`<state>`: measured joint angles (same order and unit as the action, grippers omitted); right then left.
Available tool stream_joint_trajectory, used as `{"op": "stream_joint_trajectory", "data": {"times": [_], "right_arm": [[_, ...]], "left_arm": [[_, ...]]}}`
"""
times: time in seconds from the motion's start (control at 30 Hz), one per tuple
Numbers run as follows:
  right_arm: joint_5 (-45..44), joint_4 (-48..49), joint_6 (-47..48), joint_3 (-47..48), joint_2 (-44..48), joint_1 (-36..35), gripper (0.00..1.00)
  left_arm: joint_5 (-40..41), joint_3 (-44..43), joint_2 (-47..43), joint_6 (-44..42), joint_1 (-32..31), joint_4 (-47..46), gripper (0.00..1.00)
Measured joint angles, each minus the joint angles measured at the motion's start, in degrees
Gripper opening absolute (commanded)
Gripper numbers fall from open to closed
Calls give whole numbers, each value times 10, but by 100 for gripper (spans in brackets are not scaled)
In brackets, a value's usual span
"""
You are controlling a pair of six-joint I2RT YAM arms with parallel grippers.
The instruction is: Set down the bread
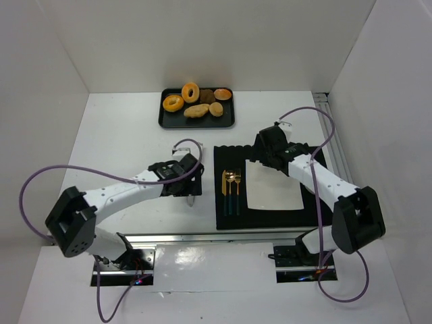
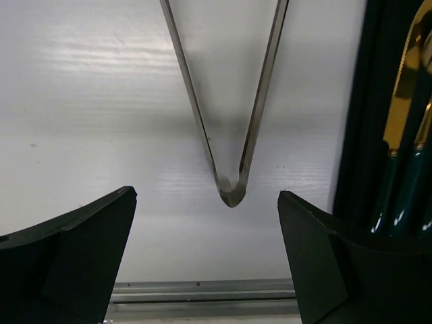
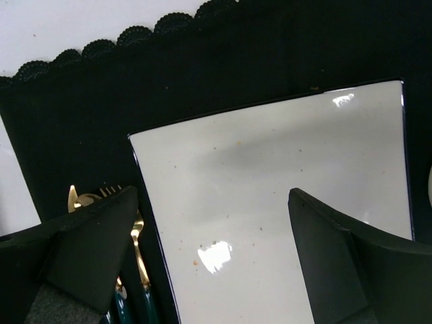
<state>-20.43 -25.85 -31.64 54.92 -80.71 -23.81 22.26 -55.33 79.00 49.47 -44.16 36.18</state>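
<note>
Plainly wide open, empty left hand (image 2: 206, 196) above tongs (image 2: 231, 192).

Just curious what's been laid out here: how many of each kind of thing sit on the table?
Bread pieces: 6
Tray: 1
Tongs: 1
Placemat: 1
Plate: 1
Cutlery pieces: 3
Round dish: 1
Total: 14

Overhead camera spans the whole table (image 1: 121, 135); both wrist cameras look closely down, sharing the cutlery (image 2: 405, 169).
</note>
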Motion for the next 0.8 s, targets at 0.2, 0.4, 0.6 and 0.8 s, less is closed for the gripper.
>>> {"op": "stream_joint_trajectory", "data": {"times": [0.2, 0.4, 0.6, 0.8], "right_arm": [[-2, 1, 0, -11, 36, -4, 99], [-2, 1, 0, -16, 47, -4, 99], [-1, 1, 0, -30, 58, -4, 99], [-1, 1, -1, -39, 61, -4, 99]], "left_arm": [[-1, 5, 75, 46, -30, -15, 99], [-15, 7, 154, 48, 0, -76, 98], [-16, -37, 202, 30, 43, -123, 97], [-16, -64, 229, 7, 68, -153, 90]]}}
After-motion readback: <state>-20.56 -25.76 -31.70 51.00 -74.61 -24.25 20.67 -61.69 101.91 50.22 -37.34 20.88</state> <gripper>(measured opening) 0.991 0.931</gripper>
